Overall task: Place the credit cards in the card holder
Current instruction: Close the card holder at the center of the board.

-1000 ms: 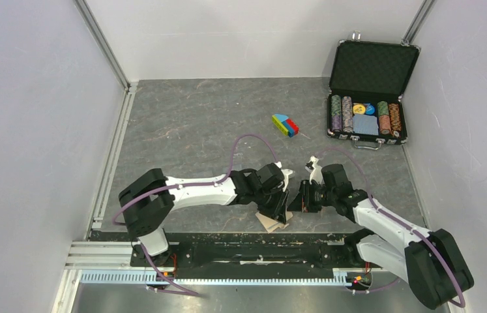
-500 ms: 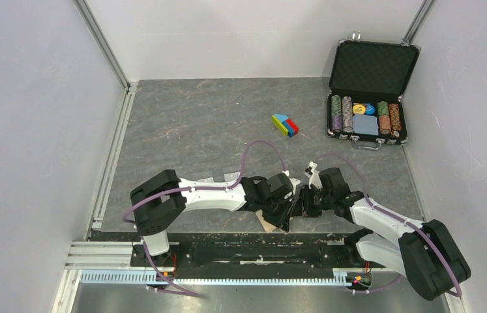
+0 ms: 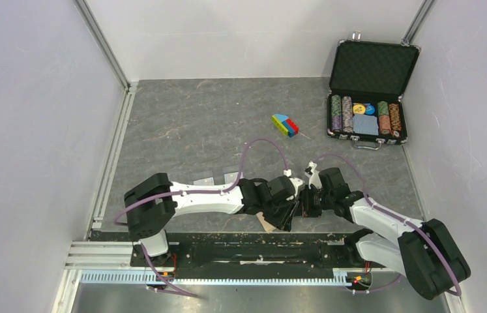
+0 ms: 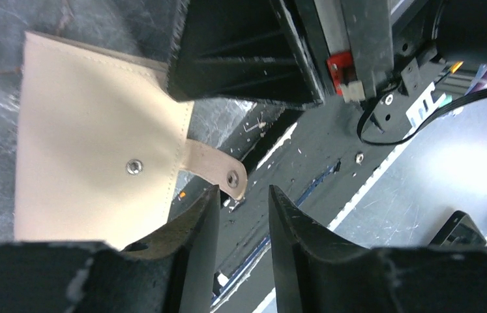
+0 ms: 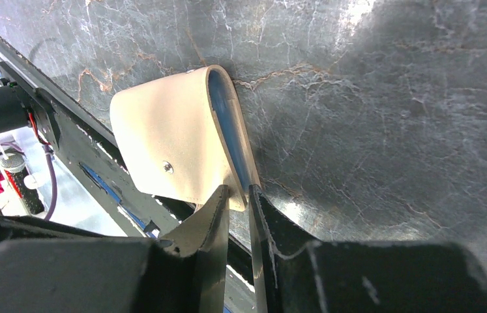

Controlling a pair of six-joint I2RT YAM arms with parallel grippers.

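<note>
From above, both arms reach in low over the near edge of the grey table [image 3: 195,124]. The left gripper [image 3: 284,214] and right gripper [image 3: 300,205] almost meet over the tan card holder [image 3: 266,223], which is mostly hidden under them. Two small pale rectangles lie on the table just behind the left arm. They are probably the credit cards [image 3: 203,177], though they are too small to be sure. A multicoloured block [image 3: 285,125] lies mid-table, and an open black poker-chip case [image 3: 369,91] stands at the far right.

The left wrist camera shows the card holder [image 4: 90,169] lying flat at the table edge, its snap tab [image 4: 218,171] pointing toward the left gripper [image 4: 240,195]. The fingers [image 4: 191,241] stand apart with nothing between them.

In the right wrist view the card holder [image 5: 169,150] is bowed upward, showing its blue lining. The right gripper [image 5: 237,195] is pinched together on its near corner.
</note>
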